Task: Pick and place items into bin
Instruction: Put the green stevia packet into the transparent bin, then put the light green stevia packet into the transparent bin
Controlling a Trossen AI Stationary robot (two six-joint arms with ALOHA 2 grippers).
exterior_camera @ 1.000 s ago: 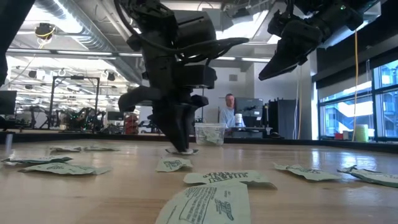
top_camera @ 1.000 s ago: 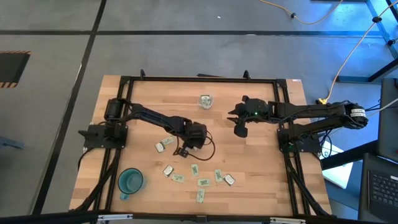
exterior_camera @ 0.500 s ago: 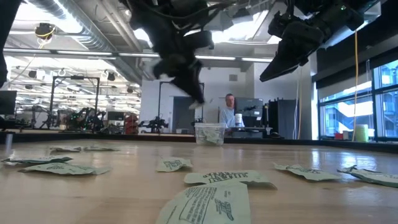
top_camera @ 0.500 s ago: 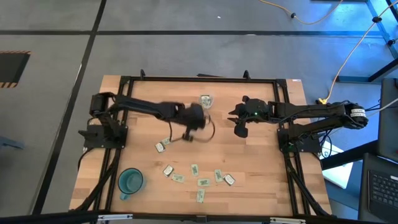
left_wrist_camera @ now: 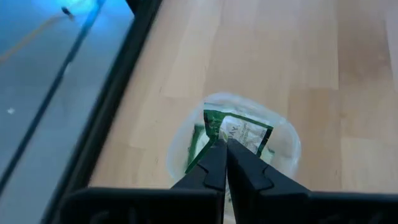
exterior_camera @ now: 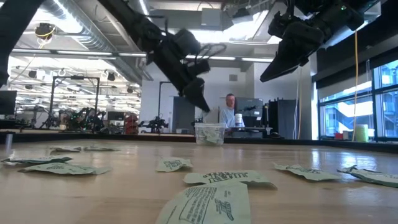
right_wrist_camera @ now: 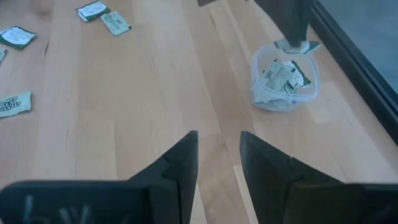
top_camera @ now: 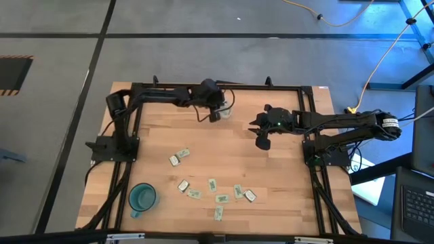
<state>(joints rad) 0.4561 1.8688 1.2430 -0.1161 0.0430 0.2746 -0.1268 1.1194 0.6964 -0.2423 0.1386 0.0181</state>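
My left gripper (top_camera: 215,116) hangs over the small clear bin (top_camera: 224,110) at the table's far edge, shut on a pale green packet (left_wrist_camera: 244,131). The right wrist view shows the packet (right_wrist_camera: 297,45) below the fingertips, just above the bin (right_wrist_camera: 285,84), which holds other packets. The bin also shows in the low view (exterior_camera: 210,133). My right gripper (top_camera: 262,141) waits open and empty in the air to the bin's right. Several more packets (top_camera: 212,184) lie flat on the table's near half. My left gripper pinches the green packet between its two fingertips at the packet's near edge (left_wrist_camera: 229,138). The fingers slant down from above. The packet is lifted clear and sticks out below the fingertips, over the bin's opening.
A teal cup (top_camera: 142,196) stands at the table's near left corner. A packet (top_camera: 178,157) lies left of centre, and others (top_camera: 244,194) are strewn toward the near edge. A black frame (top_camera: 217,86) runs along the table's far edge behind the bin. A person (exterior_camera: 229,111) shows in the room beyond.
My left gripper has risen from the table's middle with a packet in its shut fingers and swung toward the far edge, ending over the bin. The packet has been lifted clear of the table. My right gripper has kept still.
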